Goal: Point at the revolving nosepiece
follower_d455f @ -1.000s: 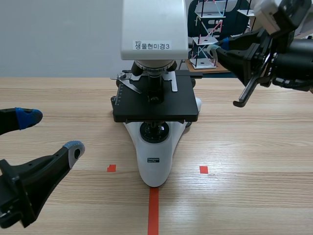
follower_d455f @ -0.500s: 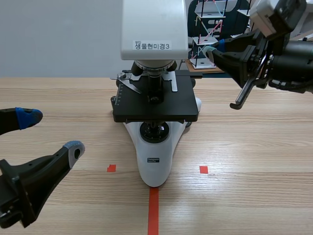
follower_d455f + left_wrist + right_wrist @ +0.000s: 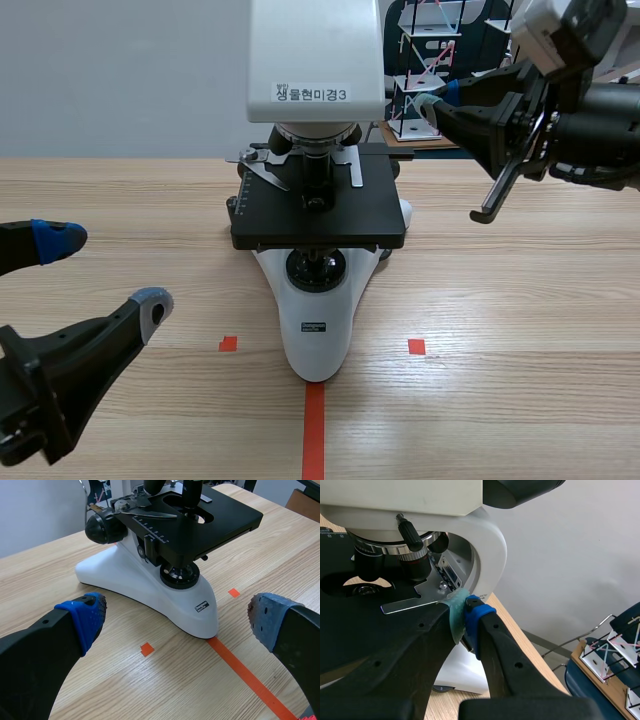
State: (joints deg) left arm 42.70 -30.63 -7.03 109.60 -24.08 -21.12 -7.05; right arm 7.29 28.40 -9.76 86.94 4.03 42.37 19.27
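Note:
A white microscope (image 3: 315, 300) with a black stage (image 3: 320, 205) stands mid-table. Its revolving nosepiece (image 3: 315, 135) sits under the white head, with objectives hanging toward the stage. My right gripper (image 3: 437, 103) is raised to the right of the head, at about nosepiece height, shut with its tips aimed left and a gap left to the microscope. In the right wrist view the pads (image 3: 462, 615) meet, and the nosepiece (image 3: 385, 549) lies ahead of them past the curved arm. My left gripper (image 3: 105, 272) is open low at the front left, holding nothing; its fingers (image 3: 82, 620) stand wide before the base (image 3: 150, 587).
A tiered model (image 3: 420, 75) of white plates and thin rods stands on a board at the back right, behind my right arm. Orange-red tape marks (image 3: 314, 425) lie in front of the microscope base on the wooden table (image 3: 520, 320).
My right gripper has shifted a little left toward the microscope head, then held still. The left arm has not moved.

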